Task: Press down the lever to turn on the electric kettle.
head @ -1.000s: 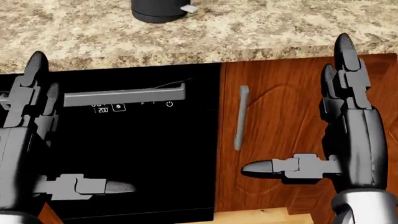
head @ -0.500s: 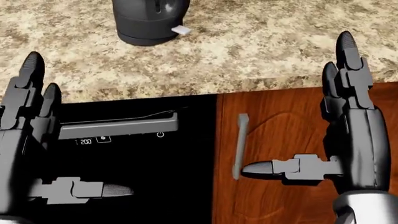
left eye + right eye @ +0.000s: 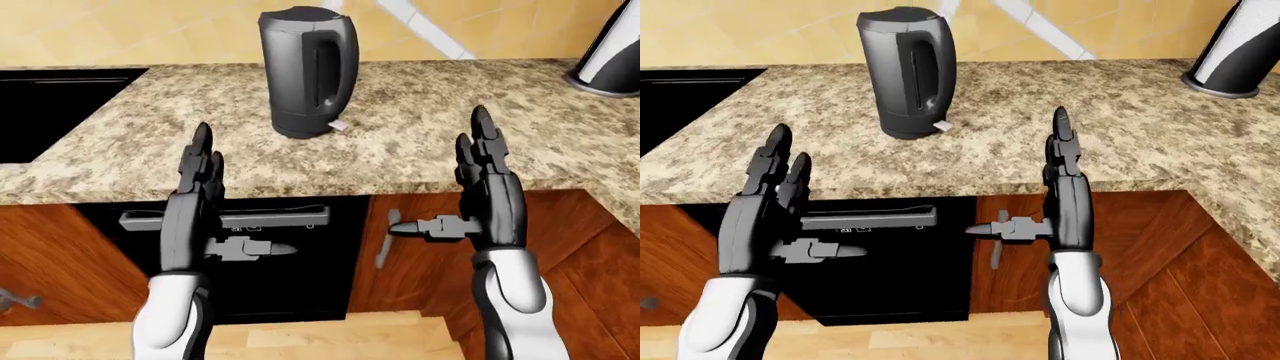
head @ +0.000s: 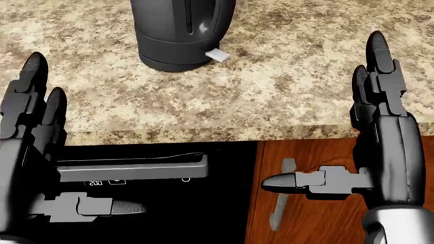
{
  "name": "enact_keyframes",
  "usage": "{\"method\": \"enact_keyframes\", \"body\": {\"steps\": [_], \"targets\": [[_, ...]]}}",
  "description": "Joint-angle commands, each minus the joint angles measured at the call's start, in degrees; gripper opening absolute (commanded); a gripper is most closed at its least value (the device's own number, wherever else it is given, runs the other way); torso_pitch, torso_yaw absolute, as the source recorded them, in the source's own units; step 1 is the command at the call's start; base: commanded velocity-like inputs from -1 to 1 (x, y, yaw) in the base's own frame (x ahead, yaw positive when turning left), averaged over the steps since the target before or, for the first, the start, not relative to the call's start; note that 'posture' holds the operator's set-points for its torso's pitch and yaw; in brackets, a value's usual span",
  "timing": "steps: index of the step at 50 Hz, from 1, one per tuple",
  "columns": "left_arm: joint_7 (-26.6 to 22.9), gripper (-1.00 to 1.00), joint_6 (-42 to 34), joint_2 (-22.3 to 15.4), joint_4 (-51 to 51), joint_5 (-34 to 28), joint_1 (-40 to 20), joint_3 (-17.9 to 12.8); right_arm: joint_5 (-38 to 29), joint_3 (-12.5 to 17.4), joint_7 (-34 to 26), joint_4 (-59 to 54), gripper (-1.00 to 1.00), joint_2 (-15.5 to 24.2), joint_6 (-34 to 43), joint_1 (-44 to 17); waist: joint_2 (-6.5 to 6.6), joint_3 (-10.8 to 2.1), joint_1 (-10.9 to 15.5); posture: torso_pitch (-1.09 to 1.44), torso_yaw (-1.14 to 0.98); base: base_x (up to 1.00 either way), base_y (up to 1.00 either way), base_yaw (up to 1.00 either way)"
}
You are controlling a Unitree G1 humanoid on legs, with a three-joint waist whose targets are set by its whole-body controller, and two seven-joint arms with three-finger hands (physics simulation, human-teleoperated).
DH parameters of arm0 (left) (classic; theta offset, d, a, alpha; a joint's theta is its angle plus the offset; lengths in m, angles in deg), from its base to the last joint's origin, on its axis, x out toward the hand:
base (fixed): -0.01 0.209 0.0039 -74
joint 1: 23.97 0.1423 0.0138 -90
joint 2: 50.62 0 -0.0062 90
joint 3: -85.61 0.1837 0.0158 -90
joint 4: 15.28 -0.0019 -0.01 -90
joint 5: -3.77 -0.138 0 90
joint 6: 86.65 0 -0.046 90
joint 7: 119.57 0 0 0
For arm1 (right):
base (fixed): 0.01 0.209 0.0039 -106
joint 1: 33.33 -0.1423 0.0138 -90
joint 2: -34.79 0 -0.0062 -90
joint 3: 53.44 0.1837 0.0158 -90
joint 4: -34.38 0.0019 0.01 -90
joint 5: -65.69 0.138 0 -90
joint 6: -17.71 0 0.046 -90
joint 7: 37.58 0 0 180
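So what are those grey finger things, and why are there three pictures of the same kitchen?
Those are a robot's two hands, in a computer-made kitchen. All three pictures come from cameras on its head, looking out over its arms: two are like eyes side by side, and the head view looks more steeply down. The left hand and right hand each have three fingers, spread open, holding nothing and touching nothing. On the speckled counter stands a dark electric kettle with a small pale lever sticking out at its base; the robot is meant to press that. Under the counter are a black appliance with a grey bar handle and a brown wooden cabinet door. A black-and-white object stands at the top right.
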Motion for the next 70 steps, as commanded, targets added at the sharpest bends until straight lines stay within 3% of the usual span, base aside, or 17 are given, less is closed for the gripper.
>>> {"method": "enact_keyframes", "body": {"steps": [1,4,5,6,13,17,24,34,36,38,52,56,58,59,61,66,70], "targets": [[0.3,1.0,1.9,-0.3,1.8,-0.2,-0.9,-0.4,0.1,-0.5,-0.3,2.1,1.0,-0.1,-2.3,-1.1,0.26,-0.29,0.0,0.0,0.0,0.0,0.0,0.23],[0.3,1.0,1.9,-0.3,1.8,-0.2,-0.9,-0.5,-0.1,-0.6,-0.2,2.3,1.0,-0.1,-2.2,-1.1,5.23,-1.51,0.1,0.0,0.0,0.0,0.0,0.23],[0.3,1.0,1.9,-0.3,1.9,-0.1,-1.0,-0.6,-0.2,-0.8,-0.2,2.3,1.0,-0.2,-2.3,-1.0,2.61,-1.16,0.7,0.0,0.0,0.0,0.0,0.23],[0.3,1.0,2.0,-0.3,1.8,-0.1,-1.0,-0.6,-0.2,-0.8,-0.2,2.4,1.0,-0.2,-2.3,-0.9,3.6,-1.23,0.6,0.0,0.0,0.0,0.0,0.23],[0.4,1.0,1.3,-0.4,2.2,-0.2,-1.3,-0.4,-0.2,-0.6,-0.4,2.7,1.0,-0.2,-2.1,-0.8,-0.2,-0.72,0.8,0.0,0.0,0.0,0.0,0.23],[0.5,1.0,-0.8,-0.4,4.0,-0.5,-2.3,0.1,0.1,-0.5,-0.4,2.8,1.0,-0.3,-2.0,-0.9,-5.17,-0.55,0.7,0.0,0.0,0.0,0.0,0.13],[0.5,1.0,-1.2,-0.5,3.9,-0.5,-2.9,0.1,0.7,-0.4,-0.6,2.3,1.0,-0.2,-2.2,-1.1,-0.5,-1.28,0.6,0.0,0.0,0.0,0.0,0.0],[0.5,1.0,-1.2,-0.5,4.2,-0.4,-2.8,0.0,0.9,-0.5,-0.7,2.8,1.0,-0.1,-1.9,-1.1,-0.78,-1.42,0.3,0.0,0.0,0.03,0.0,0.0],[0.5,1.0,-1.4,-0.5,4.4,-0.5,-2.7,0.0,0.9,-0.4,-0.7,2.9,1.0,-0.1,-2.0,-1.1,-0.6,-2.51,0.3,0.0,0.0,0.05,0.0,0.0],[0.5,1.0,-1.8,-0.6,4.7,-0.5,-2.9,0.0,1.0,-0.4,-0.7,2.9,1.0,-0.1,-2.0,-1.0,-0.43,-1.15,0.3,0.0,0.0,0.05,0.0,0.0],[0.5,1.0,-7.3,-1.3,7.2,-0.6,-7.1,-0.2,1.4,-0.1,-0.8,5.4,1.0,0.0,-0.1,-1.2,-1.25,0.25,0.1,0.0,0.0,0.15,0.0,0.0],[0.5,1.0,-7.9,-1.5,7.6,-0.4,-7.6,-0.6,1.3,-0.3,-0.7,5.5,1.0,0.0,0.2,-1.4,0.87,0.65,0.0,0.0,0.0,0.21,0.0,0.0],[0.7,1.0,-7.5,-1.5,7.1,-0.4,-7.5,-0.4,1.4,-0.2,-0.8,5.6,1.0,0.0,0.5,-1.7,3.81,-0.07,-0.1,0.0,0.0,0.21,0.0,0.0],[0.7,1.0,-7.6,-1.5,7.1,-0.4,-7.6,-0.4,1.4,-0.2,-0.8,5.6,1.0,0.0,0.5,-1.8,2.38,0.08,0.5,0.0,0.0,0.22,0.0,0.0],[0.7,1.0,-8.1,-1.6,7.4,-0.4,-8.0,-0.4,1.5,-0.2,-0.8,5.7,1.0,0.1,0.6,-1.9,3.09,0.56,0.5,0.0,0.0,0.22,0.0,0.0],[0.8,1.0,-8.0,-1.6,7.2,-0.5,-8.1,-0.3,1.5,-0.2,-0.7,5.6,1.0,0.1,0.5,-1.9,1.2,0.55,0.8,0.0,0.0,0.22,0.0,0.0],[0.7,1.0,-7.9,-1.6,7.3,-0.4,-7.9,-0.3,1.4,-0.2,-0.8,5.7,1.0,0.1,0.5,-1.7,-1.99,0.33,1.2,0.0,0.0,0.22,0.0,0.0]]}}
